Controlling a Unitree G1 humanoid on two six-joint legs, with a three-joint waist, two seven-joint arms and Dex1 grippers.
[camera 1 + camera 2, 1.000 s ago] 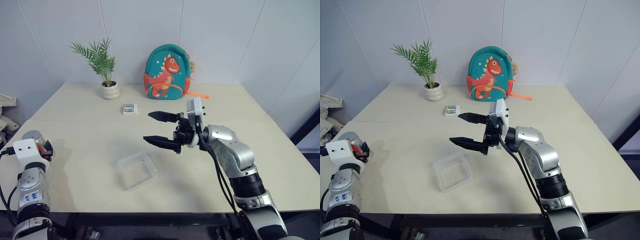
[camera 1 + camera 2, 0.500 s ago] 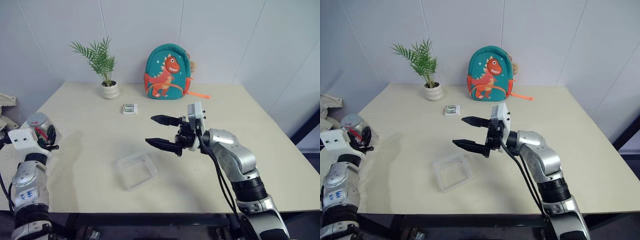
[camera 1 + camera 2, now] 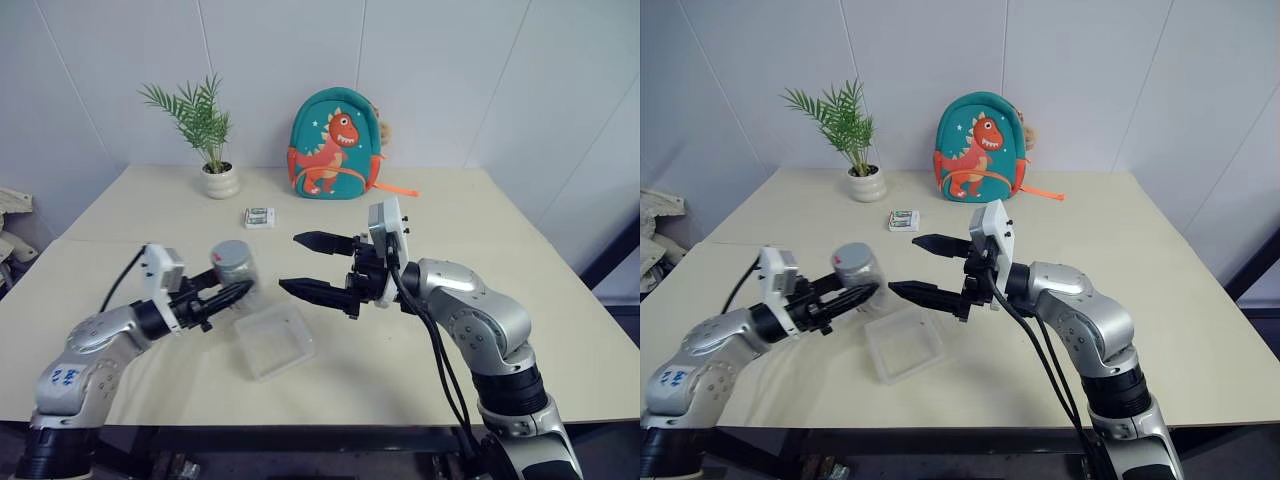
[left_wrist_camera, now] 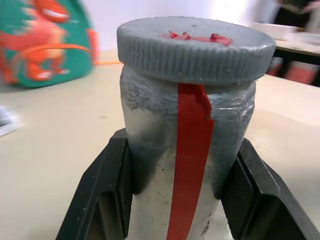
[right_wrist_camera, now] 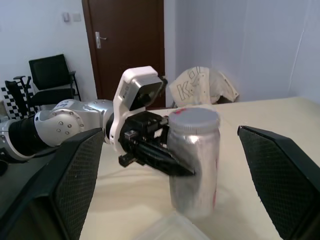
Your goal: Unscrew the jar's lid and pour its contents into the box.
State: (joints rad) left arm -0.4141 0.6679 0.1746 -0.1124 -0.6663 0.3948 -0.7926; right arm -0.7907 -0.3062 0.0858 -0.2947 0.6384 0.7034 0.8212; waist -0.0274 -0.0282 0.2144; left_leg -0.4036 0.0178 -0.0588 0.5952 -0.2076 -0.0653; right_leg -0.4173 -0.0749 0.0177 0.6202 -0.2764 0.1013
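My left gripper (image 3: 238,291) is shut on the jar (image 3: 233,266), a silvery can with a red stripe (image 4: 187,150). The jar is upright beside the far left corner of the box (image 3: 272,341), a clear shallow tray on the table. The grey lid (image 4: 195,47) sits on top of the jar. Its contents are hidden inside. My right gripper (image 3: 289,262) is open and points left at the jar, one finger above the other, a short gap away. From the right wrist, the jar (image 5: 195,160) stands between my two wide fingers (image 5: 75,175).
A white plant pot (image 3: 220,181) with a palm, a teal dinosaur backpack (image 3: 335,145) and a small white-and-green packet (image 3: 260,217) stand at the back of the table (image 3: 520,300). The table's right half is bare.
My left arm has swung from the table's left edge to the middle, carrying the jar in front of the right gripper. The right gripper has stayed open and almost still.
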